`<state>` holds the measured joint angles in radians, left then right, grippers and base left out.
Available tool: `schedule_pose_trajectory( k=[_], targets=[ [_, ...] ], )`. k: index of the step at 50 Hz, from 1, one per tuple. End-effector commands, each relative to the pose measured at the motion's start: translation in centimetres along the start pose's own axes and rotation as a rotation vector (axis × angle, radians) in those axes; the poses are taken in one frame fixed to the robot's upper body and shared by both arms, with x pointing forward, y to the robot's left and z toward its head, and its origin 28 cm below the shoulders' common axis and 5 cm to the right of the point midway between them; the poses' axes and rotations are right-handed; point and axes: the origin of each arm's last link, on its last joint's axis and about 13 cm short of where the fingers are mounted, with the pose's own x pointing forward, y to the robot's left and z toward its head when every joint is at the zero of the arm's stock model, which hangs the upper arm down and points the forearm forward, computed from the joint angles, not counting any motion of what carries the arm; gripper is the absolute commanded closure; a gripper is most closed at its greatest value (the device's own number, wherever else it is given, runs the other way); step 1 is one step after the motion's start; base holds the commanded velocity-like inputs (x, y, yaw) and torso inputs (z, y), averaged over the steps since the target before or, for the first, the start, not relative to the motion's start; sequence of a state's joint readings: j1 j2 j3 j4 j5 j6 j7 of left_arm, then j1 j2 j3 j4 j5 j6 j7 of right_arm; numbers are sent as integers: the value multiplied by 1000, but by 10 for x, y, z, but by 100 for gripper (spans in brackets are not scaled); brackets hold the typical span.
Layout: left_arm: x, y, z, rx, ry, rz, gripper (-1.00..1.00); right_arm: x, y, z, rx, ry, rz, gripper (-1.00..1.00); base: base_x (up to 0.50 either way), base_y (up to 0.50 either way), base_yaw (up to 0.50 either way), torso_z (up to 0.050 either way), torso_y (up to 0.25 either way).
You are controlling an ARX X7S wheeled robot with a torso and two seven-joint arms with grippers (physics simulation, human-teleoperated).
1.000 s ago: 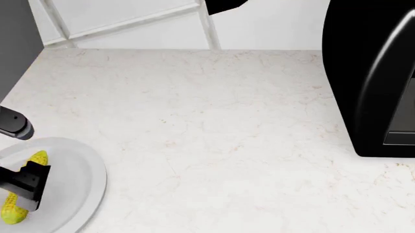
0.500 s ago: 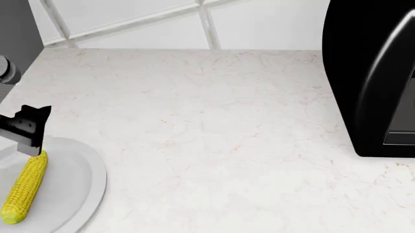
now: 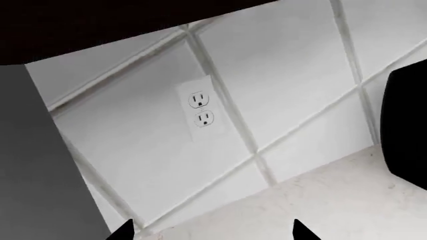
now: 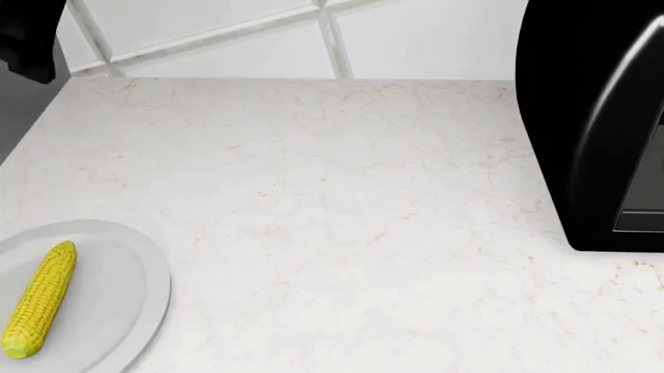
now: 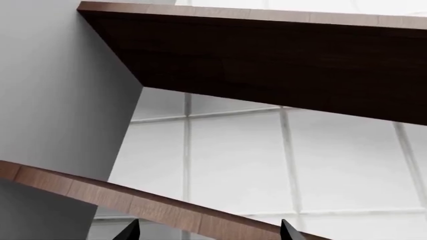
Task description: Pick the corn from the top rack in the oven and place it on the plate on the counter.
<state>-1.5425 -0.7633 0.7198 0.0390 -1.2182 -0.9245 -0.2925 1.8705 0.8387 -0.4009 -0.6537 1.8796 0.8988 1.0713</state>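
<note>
The yellow corn [image 4: 40, 299] lies on the white plate [image 4: 130, 287] at the near left of the counter [image 4: 343, 202], tapered end pointing away from me. Nothing touches it. A black part of my left gripper [image 4: 29, 37] shows at the far left corner of the head view, well above and beyond the plate. In the left wrist view my left gripper [image 3: 213, 234] is open, with only counter and tiled wall between its fingertips [image 3: 303, 232]. My right gripper [image 5: 210, 234] is open too and holds nothing; it is outside the head view. The oven is out of view.
A black box-shaped appliance [image 4: 596, 124] stands on the counter at the right. A white tiled wall [image 4: 260, 35] with an outlet [image 3: 200, 107] runs behind the counter. A grey panel [image 4: 21, 109] borders the counter's left. Wooden shelves [image 5: 267, 55] face the right wrist camera.
My left gripper has lifted off the corn and moved up and away to the far left corner. The corn stays lying on the plate.
</note>
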Motion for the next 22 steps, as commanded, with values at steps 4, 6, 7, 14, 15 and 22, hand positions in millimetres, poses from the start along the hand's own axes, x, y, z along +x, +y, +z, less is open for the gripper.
schedule_pose_trajectory(
  k=[4, 6, 7, 14, 15, 22],
  targets=[
    [-29, -12, 33, 38, -252, 30, -100, 4, 2, -2, 1, 3, 11, -100, 0, 0, 0, 0, 0],
    [-41, -18, 40, 38, -330, 49, -100, 7, 2, -2, 1, 1, 17, -100, 0, 0, 0, 0, 0],
    [-45, -19, 43, 38, -354, 55, -100, 7, 2, -2, 3, 2, 17, -100, 0, 0, 0, 0, 0],
    [-79, -36, 54, 48, -519, 115, -100, 14, 3, -4, 9, 3, 24, -100, 0, 0, 0, 0, 0],
    [-84, -40, 52, 34, -538, 129, -100, 15, 2, -3, 9, 3, 24, -100, 0, 0, 0, 0, 0],
    [-107, -58, 43, 31, -610, 156, -100, 19, 1, -1, 11, 4, 24, -100, 0, 0, 0, 0, 0]
  ],
)
